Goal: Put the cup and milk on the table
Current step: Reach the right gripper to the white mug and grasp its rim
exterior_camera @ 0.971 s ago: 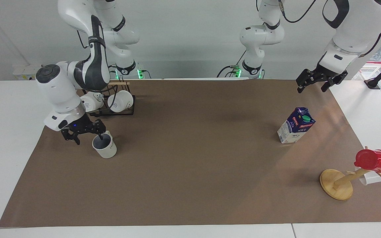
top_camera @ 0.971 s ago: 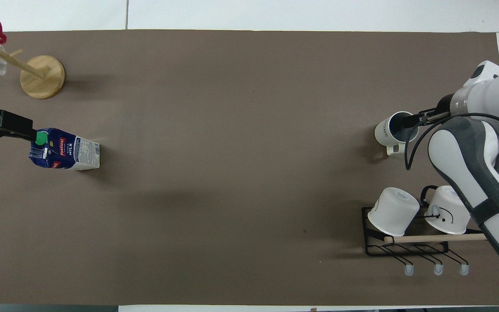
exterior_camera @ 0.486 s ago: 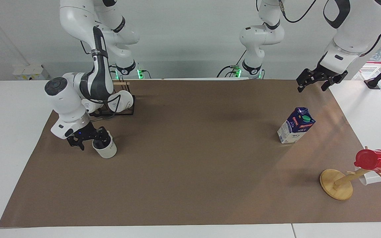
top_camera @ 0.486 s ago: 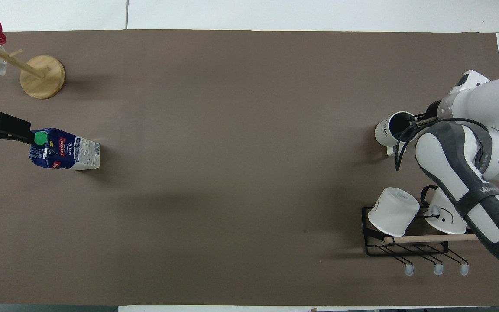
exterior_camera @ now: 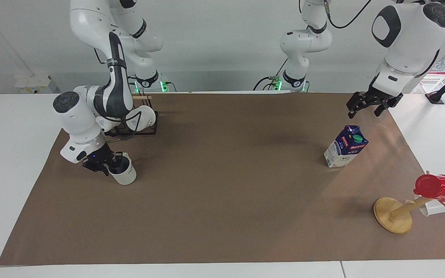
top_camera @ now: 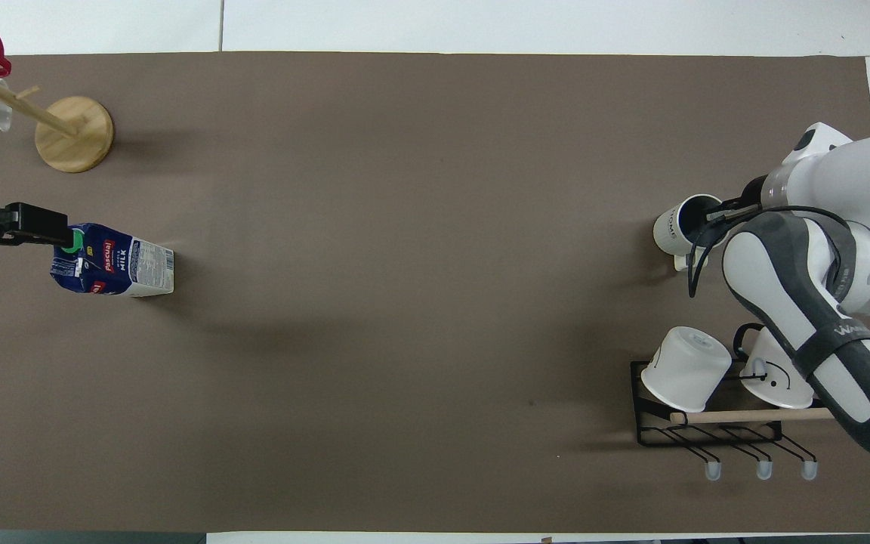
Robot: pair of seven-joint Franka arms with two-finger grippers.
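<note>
Right claw point(exterior_camera: 108, 165) is down at the mug point(exterior_camera: 122, 172), one finger dipped inside the grey-blue bowl and the other outside the wall, so it looks pinched on the rim. The mug stands upright on the brown tabletop point(exterior_camera: 222, 216) at the right arm's end, farther from the robots than the black wire rack point(exterior_camera: 131, 130) with its two white mugs point(top_camera: 686, 369). Trouble spot here: a grip on one thin wall only, so a quick lift could let the mug swing or slip out, and a sideways drag could tip it. The arm's own elbow hangs close over that rack too; a careless pull back might knock those mugs.

Over at the left arm's end, the milk carton point(exterior_camera: 345, 146) stands upright on the tabletop, with the left claw point(exterior_camera: 368, 105) raised in the air near its green-capped top, fingers spread apart and holding nothing. Coming down off-centre could shove the tall light carton over, toward the wooden cup tree point(exterior_camera: 394, 214) carrying the red cup point(exterior_camera: 437, 187)
</note>
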